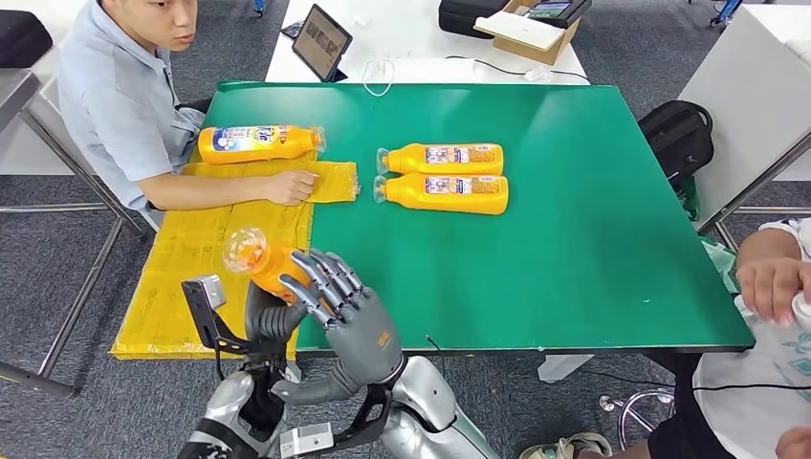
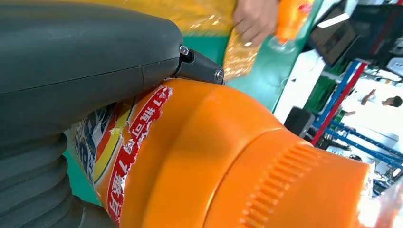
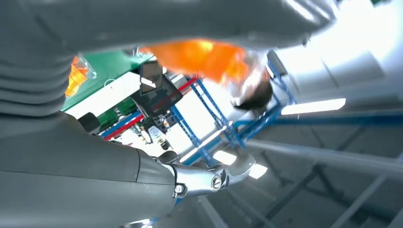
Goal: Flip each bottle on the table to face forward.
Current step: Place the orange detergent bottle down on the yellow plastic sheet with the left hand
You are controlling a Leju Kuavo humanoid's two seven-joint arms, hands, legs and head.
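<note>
Held bottle (image 1: 260, 260): gripped by left hand (image 1: 271, 320) off the desk (image 1: 574, 239), likely for turning.
Right hand (image 1: 344, 308): fingers spread, clear of the bottle.

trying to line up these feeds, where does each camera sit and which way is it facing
Head view: high on the body, looking forward and down at the green table; both hands show around the held bottle.
Left wrist view: behind the left hand, close on the held bottle, facing across the table.
Right wrist view: behind the right hand, tilted up at the ceiling.
Shared: all three show the held orange bottle.
</note>
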